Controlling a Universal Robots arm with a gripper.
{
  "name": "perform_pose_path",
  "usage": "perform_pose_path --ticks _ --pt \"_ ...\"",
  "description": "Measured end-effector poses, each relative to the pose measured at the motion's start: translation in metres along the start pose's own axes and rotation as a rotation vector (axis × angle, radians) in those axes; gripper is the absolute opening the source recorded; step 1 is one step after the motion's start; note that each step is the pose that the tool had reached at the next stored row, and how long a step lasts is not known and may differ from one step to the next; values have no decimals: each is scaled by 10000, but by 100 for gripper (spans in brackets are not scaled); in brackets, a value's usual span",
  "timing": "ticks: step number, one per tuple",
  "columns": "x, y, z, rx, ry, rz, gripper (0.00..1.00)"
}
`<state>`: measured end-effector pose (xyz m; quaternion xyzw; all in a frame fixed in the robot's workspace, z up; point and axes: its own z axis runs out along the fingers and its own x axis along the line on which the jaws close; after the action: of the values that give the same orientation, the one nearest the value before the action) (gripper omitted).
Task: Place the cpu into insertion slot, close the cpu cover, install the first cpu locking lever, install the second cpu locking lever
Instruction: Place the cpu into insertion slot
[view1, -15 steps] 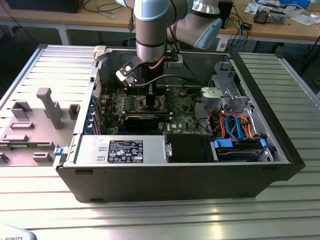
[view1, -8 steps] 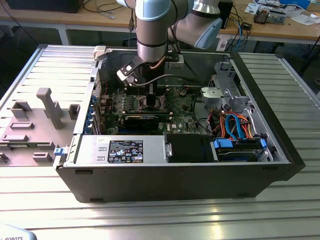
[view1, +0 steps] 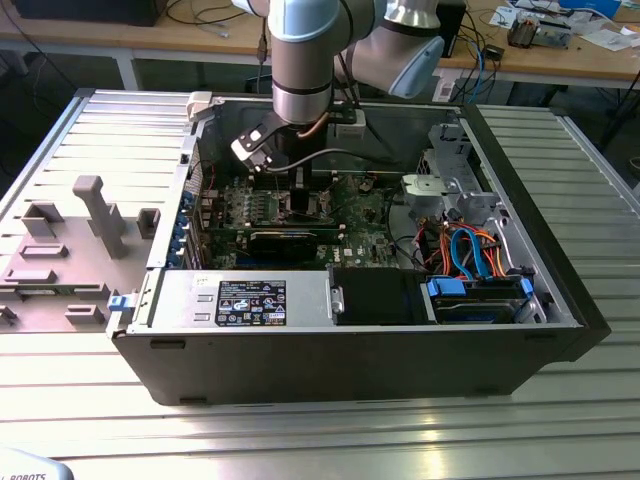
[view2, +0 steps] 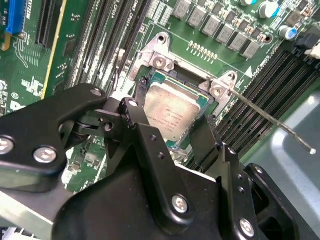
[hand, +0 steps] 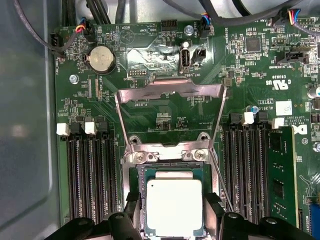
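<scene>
The cpu (hand: 174, 205), a small square chip with a silver-grey top, lies flat in the insertion slot (hand: 142, 173) on the green motherboard, and in the second wrist view the cpu (view2: 172, 107) sits level within the dark rim. My gripper (hand: 173, 212) stands over it with one black finger (hand: 133, 210) against each side edge, shut on the chip. The cpu cover (hand: 170, 92), a thin metal frame, is swung open past the socket's hinge. A thin locking lever (view2: 270, 117) juts out loose beside the socket. In the exterior view the gripper (view1: 300, 195) reaches down into the computer case.
Long black memory slots (hand: 92, 175) flank the socket on both sides. A coin battery (hand: 101, 58) and cables lie beyond the cover. The case walls (view1: 330, 360), a power supply (view1: 250, 300) and a drive bay with orange and blue cables (view1: 470, 255) ring the board.
</scene>
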<state>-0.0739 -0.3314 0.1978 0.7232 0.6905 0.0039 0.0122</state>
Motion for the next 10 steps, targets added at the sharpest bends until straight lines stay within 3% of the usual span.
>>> perform_pose_path --ticks 10 --pt "1 15 0 -1 1 -95 62"
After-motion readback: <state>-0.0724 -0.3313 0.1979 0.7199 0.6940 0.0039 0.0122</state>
